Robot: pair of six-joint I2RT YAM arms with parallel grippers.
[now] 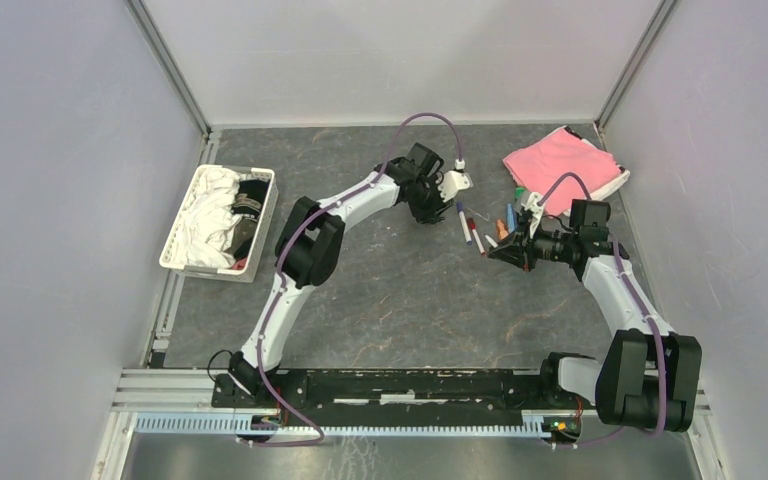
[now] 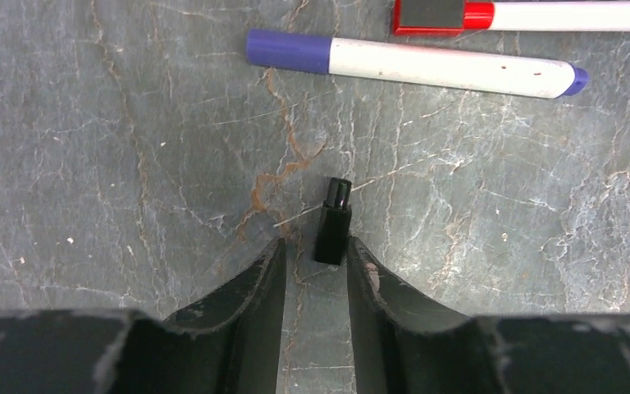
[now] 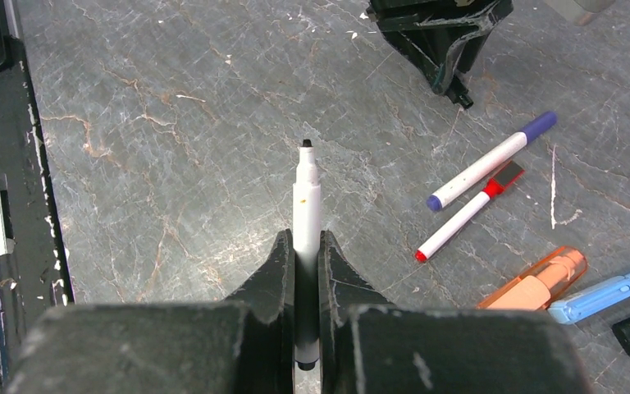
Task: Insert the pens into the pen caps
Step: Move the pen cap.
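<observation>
Risk: black cap (image 2: 333, 222) lying flat on worktop (image 2: 131, 164), near blue-ended pen (image 2: 410, 64), sits off-centre between fingers of part-open left end effector (image 2: 316, 245); closing may skid or twist it; right end effector (image 3: 306, 238) clenched on uncapped white pen (image 3: 307, 185).

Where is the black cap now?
Left wrist view, centre: black cap lies on the table, its end between the left gripper's jaws, below the blue-capped pen.

Black cap (image 2: 333, 220) lying flat, white pen (image 3: 307, 201) uncapped, purple-ended pen (image 2: 426, 66) beside red-ended pen (image 2: 574, 15)
</observation>
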